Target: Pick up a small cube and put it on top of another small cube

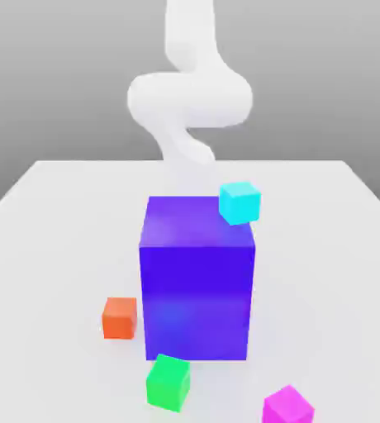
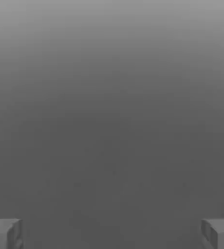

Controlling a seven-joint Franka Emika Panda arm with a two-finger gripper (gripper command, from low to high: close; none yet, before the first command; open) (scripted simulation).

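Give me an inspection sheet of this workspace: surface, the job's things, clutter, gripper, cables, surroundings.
Surface: white table, flat, five cubes on it.
Job's things: pink cube and green cube near the front edge, apart, nothing stacked.
Clutter: big blue-purple cube in the middle; orange cube at its left in the exterior view; cyan cube tilted at its upper right corner.
Gripper: gripper open, fingers wide apart, nothing between.
Cables: nothing seen.
Surroundings: plain grey backdrop.
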